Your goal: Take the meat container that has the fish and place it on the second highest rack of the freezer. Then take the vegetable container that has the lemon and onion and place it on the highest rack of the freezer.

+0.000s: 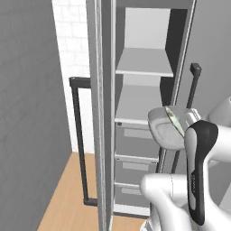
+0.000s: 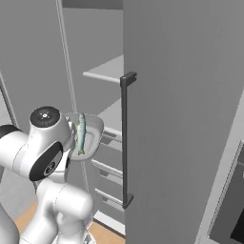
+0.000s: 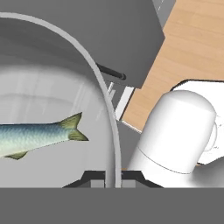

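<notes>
Light-grey meat container, silvery-green fish with olive tail fins inside. Grey freezer, white shelves, dark bar handle. Tan wood floor at lower left.

- Arm raised and bent, forearm upright, wrist turned sideways.
- Gripper pinched shut on the tray rim, one finger either side.
</notes>
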